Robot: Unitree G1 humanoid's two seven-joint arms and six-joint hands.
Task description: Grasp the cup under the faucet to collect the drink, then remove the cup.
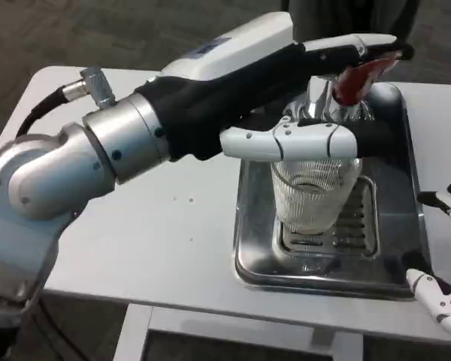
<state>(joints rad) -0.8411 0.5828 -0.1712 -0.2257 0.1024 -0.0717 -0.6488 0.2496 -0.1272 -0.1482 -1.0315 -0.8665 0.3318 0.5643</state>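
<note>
Cup (pixel 313 197): clear, ribbed, upright, seen on the slotted drain grate (pixel 358 226) of a shiny metal drip tray (pixel 255 256). It is placed under the faucet (pixel 325 101), whose chrome body is partly hidden behind the fingers. A red handle (pixel 361 75) is visible at the top of the faucet, just below the upper finger. No liquid level can be made out through the ribbed wall.

Left robot hand (pixel 286 98): reached in from the picture's left, across the tray. One white finger (pixel 293 141) is above the cup, in front of its rim in the view, not touching it; other fingers are extended above, past the faucet top, toward the red handle. The cup is below the lower finger and the black palm, and is not held. The silver forearm (pixel 83 162) is stretched back to the left edge, with a cable plug near the wrist.

Right robot hand (pixel 443 256): seen at the right edge, beside the tray's right rim. Its fingertips are spread apart and nothing is held in them; no contact with the cup.

Desk (pixel 158 241): white, with the tray set toward its right side. Dark floor is seen beyond the far edge.
</note>
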